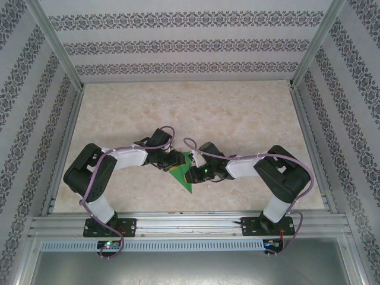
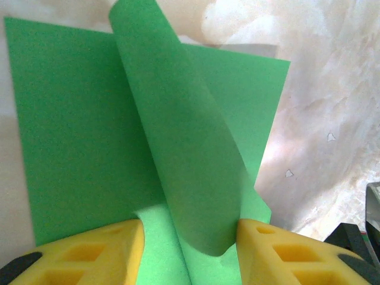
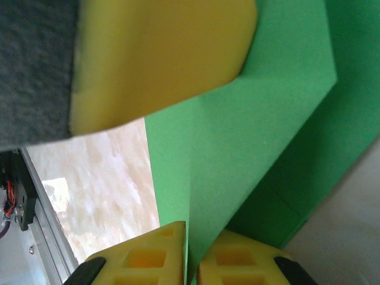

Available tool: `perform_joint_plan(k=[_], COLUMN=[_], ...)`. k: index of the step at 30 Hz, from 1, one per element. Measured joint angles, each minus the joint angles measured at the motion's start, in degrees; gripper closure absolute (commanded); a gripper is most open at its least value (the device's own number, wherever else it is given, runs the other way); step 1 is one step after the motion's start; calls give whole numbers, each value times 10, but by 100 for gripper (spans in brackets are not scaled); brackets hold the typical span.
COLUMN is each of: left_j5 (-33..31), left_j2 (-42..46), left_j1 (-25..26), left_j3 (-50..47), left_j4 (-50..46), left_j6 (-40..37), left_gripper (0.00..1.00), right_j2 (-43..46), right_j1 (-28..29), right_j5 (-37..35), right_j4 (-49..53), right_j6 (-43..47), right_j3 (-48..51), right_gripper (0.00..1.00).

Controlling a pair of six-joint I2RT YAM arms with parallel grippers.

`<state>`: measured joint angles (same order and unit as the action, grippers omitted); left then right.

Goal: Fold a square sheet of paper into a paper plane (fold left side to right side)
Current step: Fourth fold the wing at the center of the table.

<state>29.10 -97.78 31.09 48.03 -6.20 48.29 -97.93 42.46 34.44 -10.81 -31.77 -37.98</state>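
Left arm: was bent, elbow outward, forearm reaching inward.
Right arm: mirrored it.
Left gripper: jaws stood apart.
Right gripper: jaws nearly together, opening around the square sheet of paper.

Soft, even light fills our overhead view of the pale marbled tabletop; shadows stay faint. Wrist cams run brighter: in the left cam we see glare bleaching the marble top right, the thin bright green paper sheet throws a grey shadow past its far edge, & the close foreground goes soft in both.
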Motion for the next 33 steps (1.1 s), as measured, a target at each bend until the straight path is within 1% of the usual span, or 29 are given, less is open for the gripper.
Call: perform_joint_plan(k=[5,11,16,20,23,28,33], left_j5=[0,0,0,0,0,-1,-1], left_j2=[0,0,0,0,0,0,0], left_j1=[0,0,0,0,0,0,0], left_j3=[0,0,0,0,0,0,0], left_j4=[0,0,0,0,0,0,0], left_j6=[-1,-1,-1,-1,-1,-1,-1], left_gripper=[53,53,53,53,53,53,53], right_j2=[0,5,33,64,81,78,48], right_j1=[-4,-9,-30,-50,-71,-81,-81], right_j5=[11,21,21,25,31,41,46], right_j4=[-2,-6,-5,-3,-5,-9,-22], right_j6=[-2,-13,-15,-16,-24,-39,-57], right_j3=[0,0,11,22,28,27,19], right_gripper=[80,70,63,61,61,62,62])
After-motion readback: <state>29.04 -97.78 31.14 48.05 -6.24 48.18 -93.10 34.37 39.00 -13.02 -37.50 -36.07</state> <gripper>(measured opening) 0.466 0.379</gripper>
